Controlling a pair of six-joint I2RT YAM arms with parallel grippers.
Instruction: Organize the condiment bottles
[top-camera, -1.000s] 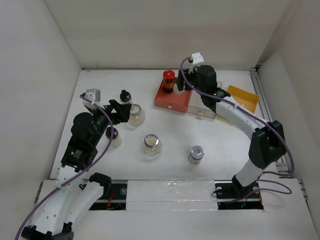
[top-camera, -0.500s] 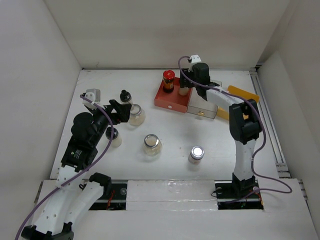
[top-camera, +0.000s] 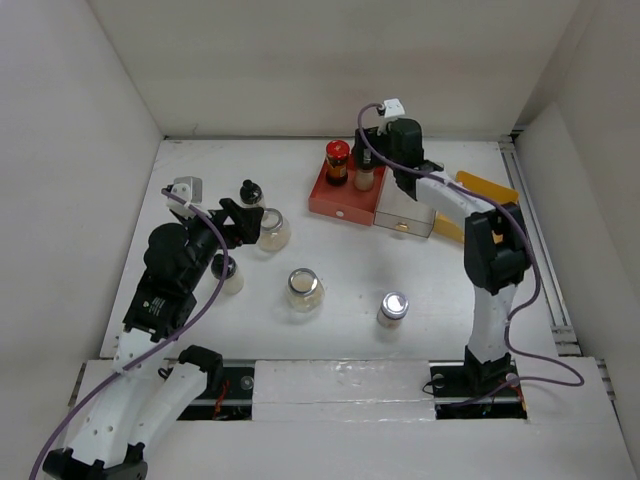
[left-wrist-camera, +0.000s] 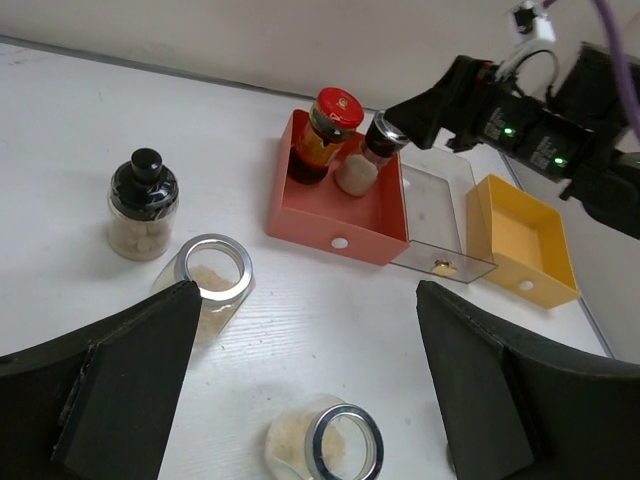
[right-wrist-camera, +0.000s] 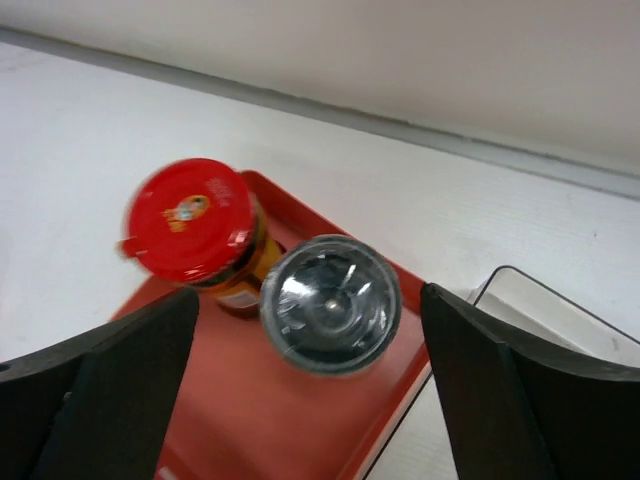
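The right wrist view shows the sticker (right-wrist-camera: 190, 210) on the red-capped bottle (right-wrist-camera: 190, 222); its writing is unreadable. That bottle and the silver-lid bottle (right-wrist-camera: 330, 305) stand side by side in the red tray (left-wrist-camera: 330, 235). The right gripper (right-wrist-camera: 308, 300) is spread wide around the silver-lid bottle. The left gripper (left-wrist-camera: 305, 300) is wide and empty. Left of the tray, the black-capped jar (left-wrist-camera: 142, 205) holds pale lumps.
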